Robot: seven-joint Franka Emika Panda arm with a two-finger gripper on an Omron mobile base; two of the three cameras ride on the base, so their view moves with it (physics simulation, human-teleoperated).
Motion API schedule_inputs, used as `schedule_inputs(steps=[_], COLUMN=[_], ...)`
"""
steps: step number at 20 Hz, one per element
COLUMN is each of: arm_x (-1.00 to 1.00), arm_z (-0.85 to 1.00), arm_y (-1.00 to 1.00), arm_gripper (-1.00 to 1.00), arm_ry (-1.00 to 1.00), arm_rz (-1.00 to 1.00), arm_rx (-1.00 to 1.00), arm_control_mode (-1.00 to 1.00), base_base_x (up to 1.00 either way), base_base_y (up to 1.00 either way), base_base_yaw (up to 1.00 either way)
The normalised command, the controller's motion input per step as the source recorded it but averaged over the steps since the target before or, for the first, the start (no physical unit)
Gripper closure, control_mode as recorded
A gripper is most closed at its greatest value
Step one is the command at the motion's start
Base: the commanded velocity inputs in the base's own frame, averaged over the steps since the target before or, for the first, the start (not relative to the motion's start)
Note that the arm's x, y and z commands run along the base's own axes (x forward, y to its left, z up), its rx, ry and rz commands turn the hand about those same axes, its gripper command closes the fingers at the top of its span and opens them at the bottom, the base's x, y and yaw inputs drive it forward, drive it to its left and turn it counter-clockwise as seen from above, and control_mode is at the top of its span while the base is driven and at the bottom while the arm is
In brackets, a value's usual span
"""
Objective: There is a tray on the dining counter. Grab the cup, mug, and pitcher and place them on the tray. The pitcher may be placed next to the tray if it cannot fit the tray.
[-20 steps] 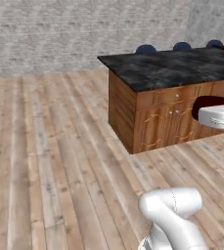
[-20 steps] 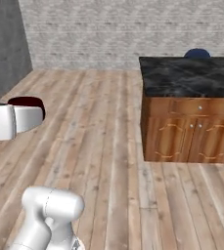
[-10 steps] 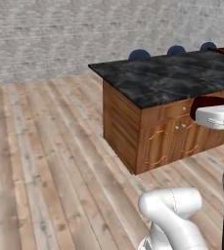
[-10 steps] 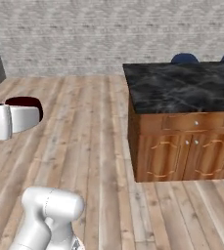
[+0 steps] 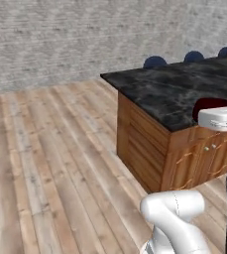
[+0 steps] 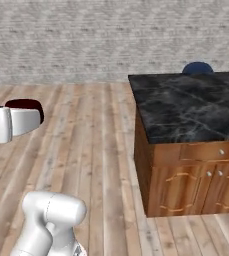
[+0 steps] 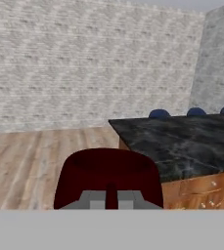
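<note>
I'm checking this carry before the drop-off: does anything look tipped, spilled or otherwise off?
Nothing stands out. The gripper is shut on the mug, which sits upright in the hand view with no spill in sight. The dining counter ahead looks undamaged, and the wooden floor is free of debris.

The white arm rises from the lower right of the left base view, elbow joint bulging low in the frame — its hand juts in level at the right edge, mid-height. In the right base view the hand enters at the left edge. In the hand view the gripper (image 7: pixel 111 195) sits bottom centre, jaws closed on the mug (image 7: pixel 108 177).
</note>
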Motion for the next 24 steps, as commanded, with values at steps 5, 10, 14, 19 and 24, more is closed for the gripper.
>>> schedule_inputs(steps=[5, 10, 14, 19, 24], arm_x=[0.00, 0.00, 0.00, 0.00, 0.00], arm_z=[0.00, 0.00, 0.00, 0.00, 0.00], arm_y=[0.00, 0.00, 0.00, 0.00, 0.00], arm_gripper=[1.00, 1.00, 1.00, 1.00, 1.00], arm_ry=[0.00, 0.00, 0.00, 0.00, 0.00], arm_rz=[0.00, 0.00, 0.00, 0.00, 0.00], arm_rx=[0.00, 0.00, 0.00, 0.00, 0.00], arm_control_mode=[1.00, 1.00, 1.00, 1.00, 1.00], base_base_x=[0.78, 0.86, 0.95, 1.00, 1.00], base_base_y=[0.76, 0.89, 0.96, 0.92, 0.83], base_base_yaw=[0.00, 0.00, 0.00, -0.02, -0.05])
